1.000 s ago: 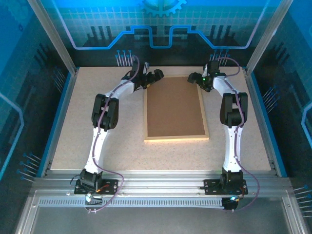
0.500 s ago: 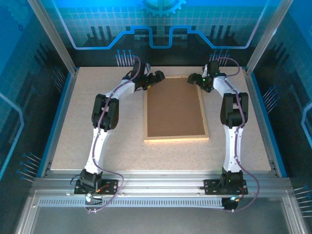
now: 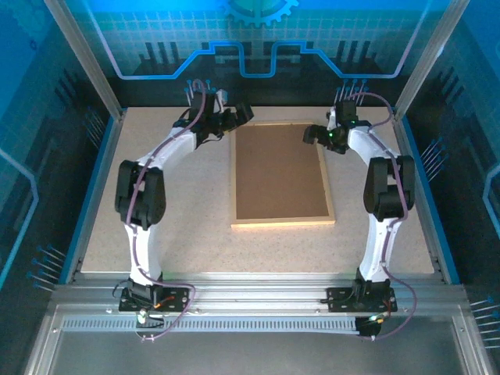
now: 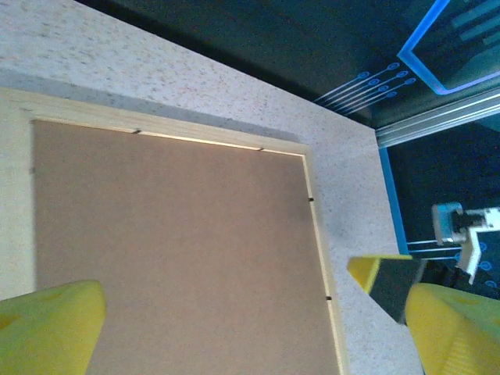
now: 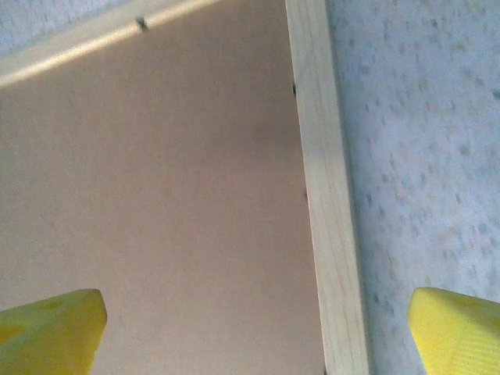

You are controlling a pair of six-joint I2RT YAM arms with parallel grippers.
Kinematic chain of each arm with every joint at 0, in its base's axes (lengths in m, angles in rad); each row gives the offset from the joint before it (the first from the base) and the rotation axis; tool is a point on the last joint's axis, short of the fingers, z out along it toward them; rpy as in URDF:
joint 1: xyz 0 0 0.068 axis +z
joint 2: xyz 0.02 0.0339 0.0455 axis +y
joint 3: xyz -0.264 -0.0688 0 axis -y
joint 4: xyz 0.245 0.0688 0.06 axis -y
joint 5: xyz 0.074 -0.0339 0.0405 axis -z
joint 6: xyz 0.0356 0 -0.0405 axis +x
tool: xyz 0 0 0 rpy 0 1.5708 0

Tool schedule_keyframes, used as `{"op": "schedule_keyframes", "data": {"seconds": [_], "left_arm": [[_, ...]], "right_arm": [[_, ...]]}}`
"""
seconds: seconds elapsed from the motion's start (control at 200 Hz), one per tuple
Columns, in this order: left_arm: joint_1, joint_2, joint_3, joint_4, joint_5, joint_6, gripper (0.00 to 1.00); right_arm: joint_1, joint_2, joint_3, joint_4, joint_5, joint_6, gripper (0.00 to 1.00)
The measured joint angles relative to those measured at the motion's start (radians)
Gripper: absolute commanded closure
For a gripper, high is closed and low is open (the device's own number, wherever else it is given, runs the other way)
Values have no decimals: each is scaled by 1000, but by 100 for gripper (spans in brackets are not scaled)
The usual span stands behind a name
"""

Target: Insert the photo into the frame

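The frame point(image 3: 282, 222) is flanked by the spread left pincer point(image 3: 241, 116) and right pincer point(image 3: 312, 134); its rail could be snagged by a low sweep.

The frame point(image 3: 282, 222) lies flat, brown backing board point(image 3: 280, 172) facing up.

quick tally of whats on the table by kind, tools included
frame: 1
brown backing board, lying inside the frame: 1
tools: 2, left tool and right tool, both open
total: 4
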Motion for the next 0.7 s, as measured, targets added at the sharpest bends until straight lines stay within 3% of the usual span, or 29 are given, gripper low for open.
{"op": "schedule_keyframes", "data": {"seconds": [0.17, 0.325, 0.55, 0.7], "left_arm": [[2, -133, -253, 44, -26, 7, 1], [1, -208, -478, 76, -56, -2, 1], [28, -311, -691, 114, -85, -48, 1], [65, -356, -748, 148, -95, -64, 1]], "right_arm": [[61, -140, -155, -51, 53, -48, 0], [232, -230, -230, -81, 112, -63, 0], [507, -232, -237, -93, 177, -70, 0], [592, -186, -231, -101, 209, -70, 0]]}}
